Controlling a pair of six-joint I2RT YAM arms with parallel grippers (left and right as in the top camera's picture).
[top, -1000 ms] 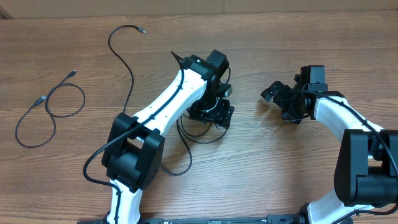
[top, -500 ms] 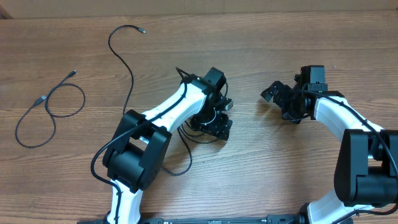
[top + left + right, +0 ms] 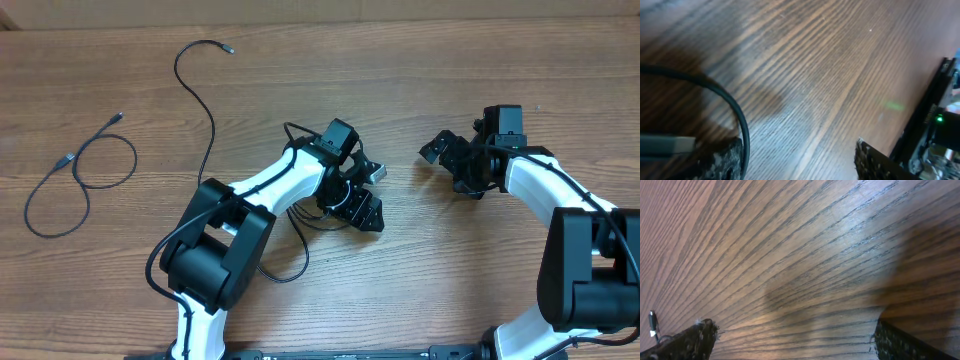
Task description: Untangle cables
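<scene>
L gripper (image 3: 795, 159): fingers apart, cable (image 3: 741, 122) just beside one finger, unclamped; prob. set to pinch. R gripper (image 3: 790, 336): fingers apart, empty, parked away from cable.

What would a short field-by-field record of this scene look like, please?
Surface: wooden table
Left claw: open, low over the wood
Beside the left claw: cable strand curving past one finger, silver plug next to it; contact cannot be told
Right claw: open, only bare wood between its fingers
Looped cable: lying apart at the far left
Long cable: runs from the table's far side toward the left arm
</scene>
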